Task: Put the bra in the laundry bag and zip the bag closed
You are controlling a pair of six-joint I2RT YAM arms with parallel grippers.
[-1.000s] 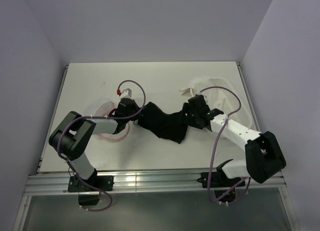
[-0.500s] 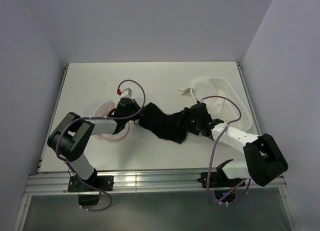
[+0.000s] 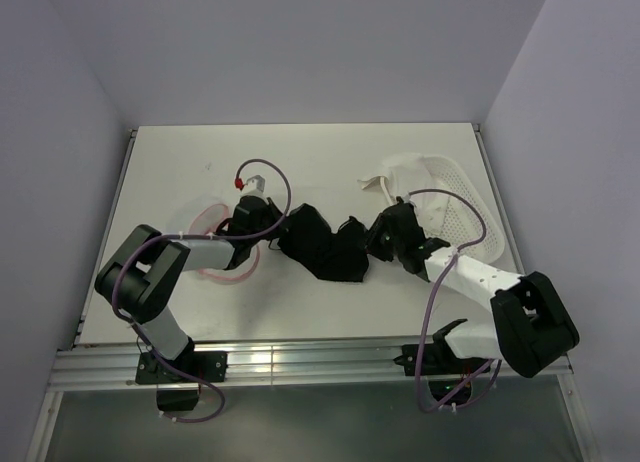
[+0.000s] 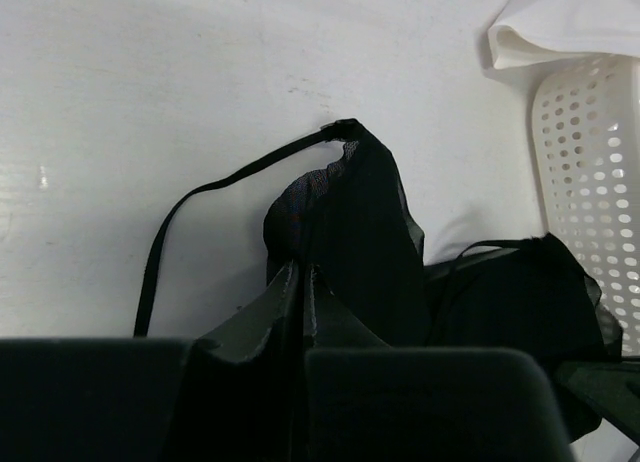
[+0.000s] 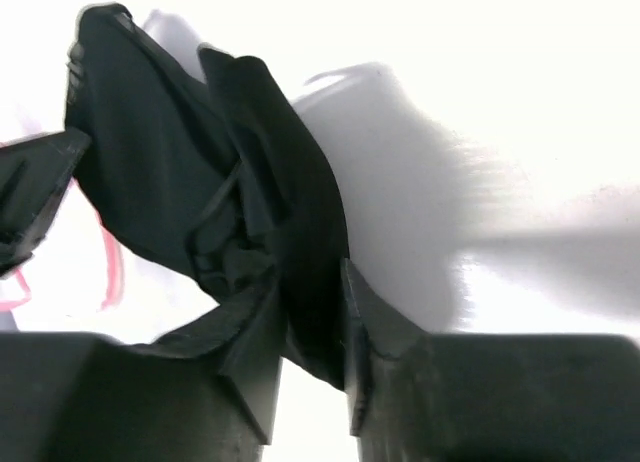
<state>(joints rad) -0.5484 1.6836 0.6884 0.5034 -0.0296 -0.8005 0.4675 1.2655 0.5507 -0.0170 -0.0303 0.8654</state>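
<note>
The black bra [image 3: 325, 245] lies bunched on the table between my two grippers. At its left end my left gripper [image 3: 278, 232] is shut on the fabric; in the left wrist view the closed fingers [image 4: 290, 294] pinch the bra [image 4: 370, 232], and a thin strap [image 4: 200, 197] loops out to the left. My right gripper [image 3: 374, 238] is shut on a fold at the bra's right end, the fabric [image 5: 170, 152] squeezed between its fingers [image 5: 365, 327]. The laundry bag [image 3: 203, 219], white mesh with pink trim [image 5: 108, 272], lies under the left arm, mostly hidden.
A white perforated basket [image 3: 458, 210] stands at the right behind the right arm, with a white cloth [image 3: 395, 170] draped over its left end. Both show in the left wrist view, basket [image 4: 590, 152] and cloth [image 4: 570, 17].
My right gripper has moved left toward the left gripper and closed on the bra's right end. The bra spans about the same length as before. The left gripper stays put.
</note>
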